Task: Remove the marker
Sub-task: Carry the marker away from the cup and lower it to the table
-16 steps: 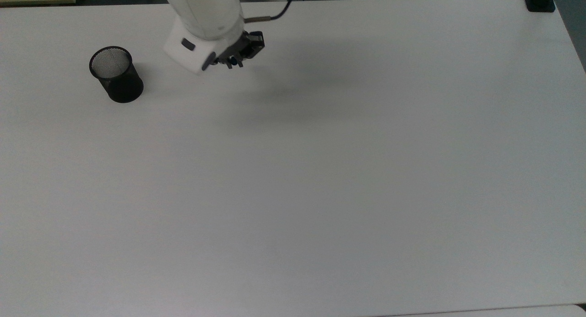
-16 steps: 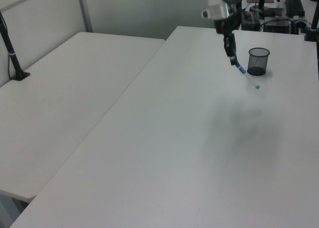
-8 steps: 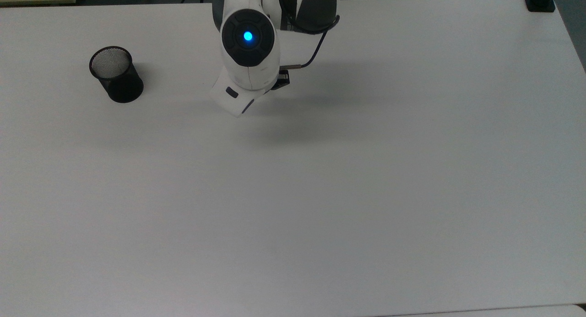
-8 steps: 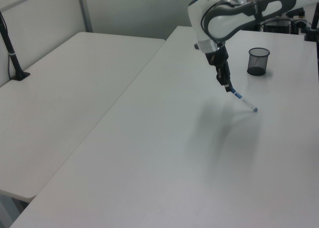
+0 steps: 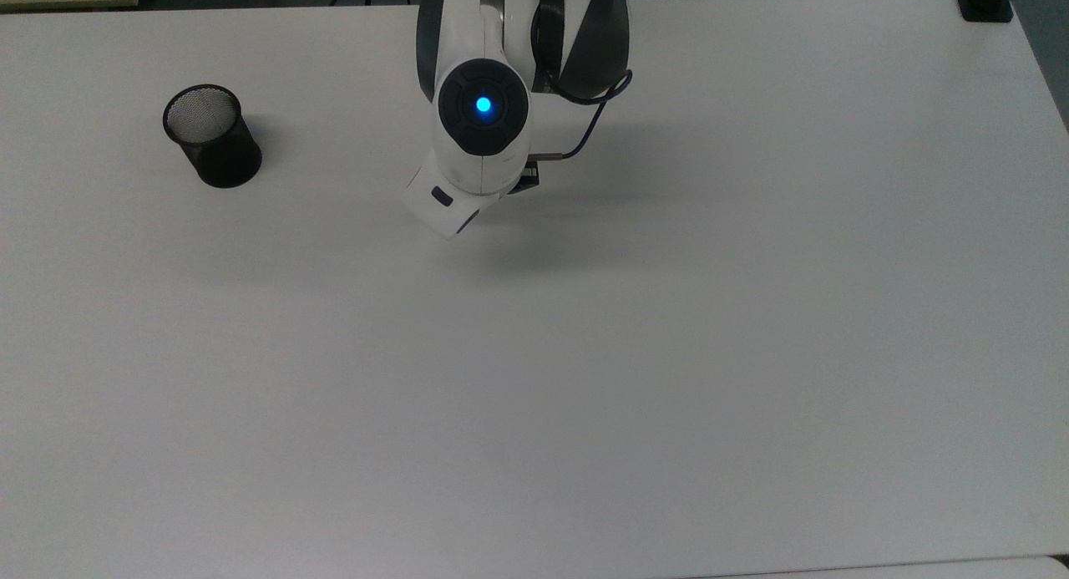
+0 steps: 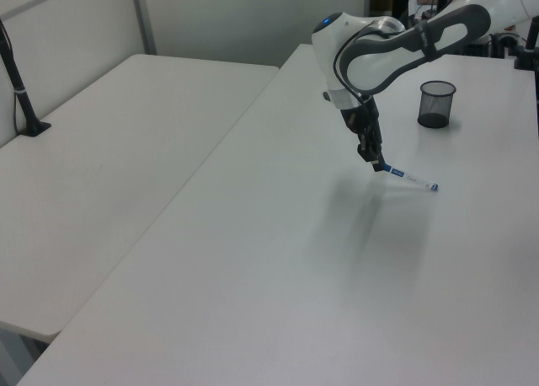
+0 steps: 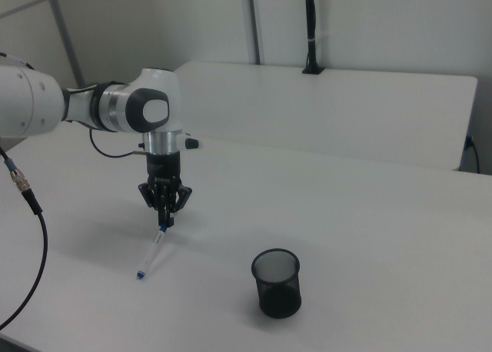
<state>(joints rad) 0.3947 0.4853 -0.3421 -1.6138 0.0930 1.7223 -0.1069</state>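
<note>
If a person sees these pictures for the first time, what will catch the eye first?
Probably the white arm, whose gripper holds the marker by its top end, slanting down to the table. Next, the black mesh cup standing apart, toward the right view's right.

In the top view, the gripper and the marker [image 6: 410,178] are hidden beneath the arm [image 5: 483,119], whose upper links are cut off by the top edge.
</note>
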